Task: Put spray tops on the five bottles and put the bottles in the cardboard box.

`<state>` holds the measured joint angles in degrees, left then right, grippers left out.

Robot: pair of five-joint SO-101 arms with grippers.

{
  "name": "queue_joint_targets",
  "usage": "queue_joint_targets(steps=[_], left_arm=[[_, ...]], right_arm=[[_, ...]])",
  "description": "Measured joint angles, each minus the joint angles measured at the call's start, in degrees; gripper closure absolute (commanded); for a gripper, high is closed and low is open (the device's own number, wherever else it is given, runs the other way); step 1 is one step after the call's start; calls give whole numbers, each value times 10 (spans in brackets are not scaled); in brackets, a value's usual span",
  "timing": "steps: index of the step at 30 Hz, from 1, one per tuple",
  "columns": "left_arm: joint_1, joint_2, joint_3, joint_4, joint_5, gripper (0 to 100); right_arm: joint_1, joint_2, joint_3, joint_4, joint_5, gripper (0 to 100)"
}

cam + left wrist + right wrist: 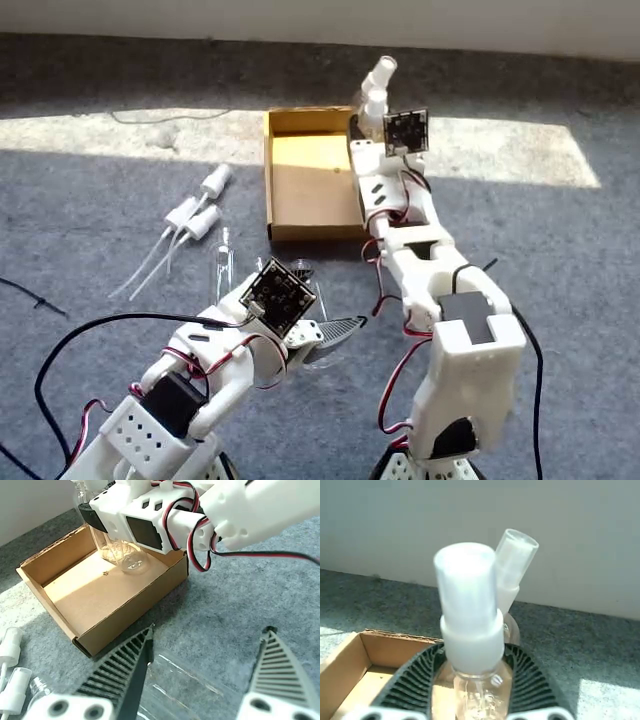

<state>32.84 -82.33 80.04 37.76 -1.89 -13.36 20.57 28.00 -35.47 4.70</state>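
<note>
**Two Bottles Capped, Three Spray Tops Lying Loose**

The right gripper (475,652) is clenching one capped bottle (470,605) at its neck and holding it upright over the far right corner of the single cardboard box (285,225). The right arm is stretching out long beside the box. A second capped bottle (515,562) is leaning just behind the first. Three spray tops (215,181) are lying together on the carpet (520,230), left of the box. The left arm is crouching low, its left gripper (210,630) spreading wide, released, on either side of a clear uncapped bottle (185,680) lying on the carpet. Another uncapped bottle (222,262) is lying nearer the spray tops.
</note>
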Motion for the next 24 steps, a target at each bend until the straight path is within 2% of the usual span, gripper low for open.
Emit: queue_joint_targets(steps=[7,14,24], left_arm=[[0,0,0,0,0,702],[0,0,0,0,0,702],[0,0,0,0,0,702]], right_arm=[[2,0,0,0,2,985],[1,0,0,0,2,843],[1,0,0,0,2,837]])
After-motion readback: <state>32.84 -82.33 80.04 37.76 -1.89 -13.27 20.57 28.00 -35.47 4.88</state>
